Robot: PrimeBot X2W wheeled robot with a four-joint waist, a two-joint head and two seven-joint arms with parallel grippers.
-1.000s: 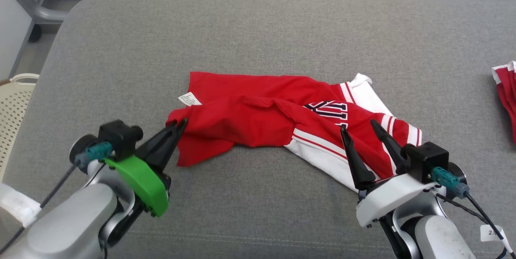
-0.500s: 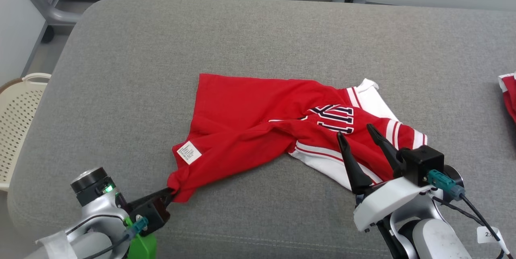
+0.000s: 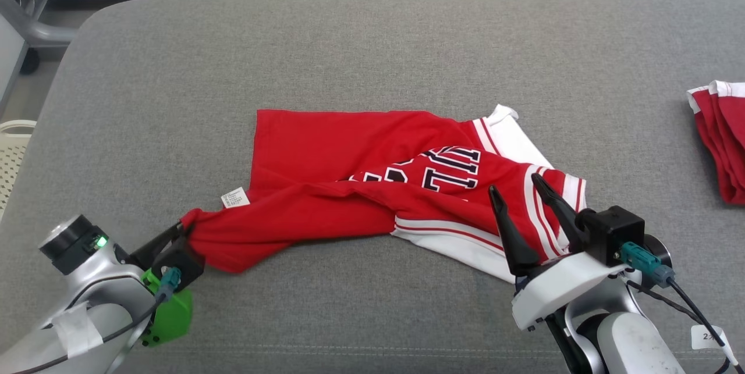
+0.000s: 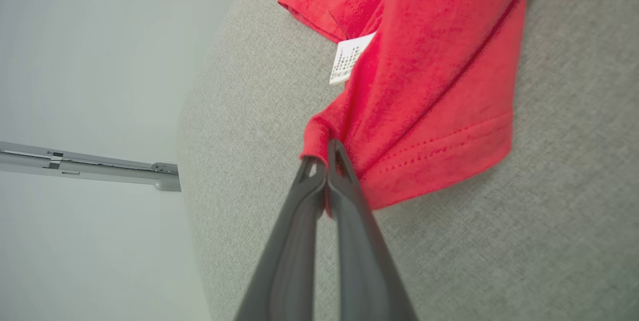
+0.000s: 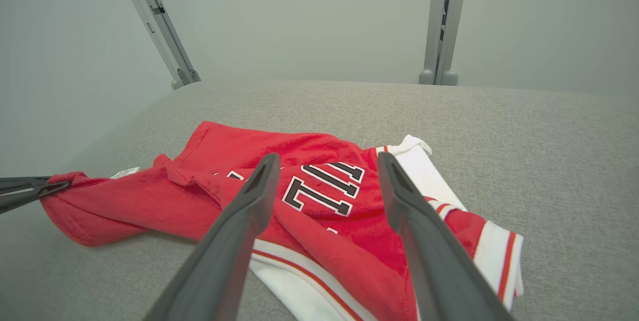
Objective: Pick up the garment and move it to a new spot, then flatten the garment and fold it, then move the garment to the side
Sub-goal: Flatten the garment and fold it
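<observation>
**Flattening in hand; fold and side move not yet done**

Your left gripper (image 4: 323, 154) is clamped on a hem corner of the red garment (image 3: 361, 211), which stretches from there toward the middle of the grey desk (image 3: 372, 60). Your right gripper (image 3: 513, 183) hovers with its fingers apart over the white-striped end, holding nothing. The garment lies mid-desk, twisted and creased, with its lettering half covered. I judge the relocation done or nearly so, which leaves you the smoothing, the fold and the shift aside. Another red pile (image 3: 719, 141) sits at the far right.
</observation>
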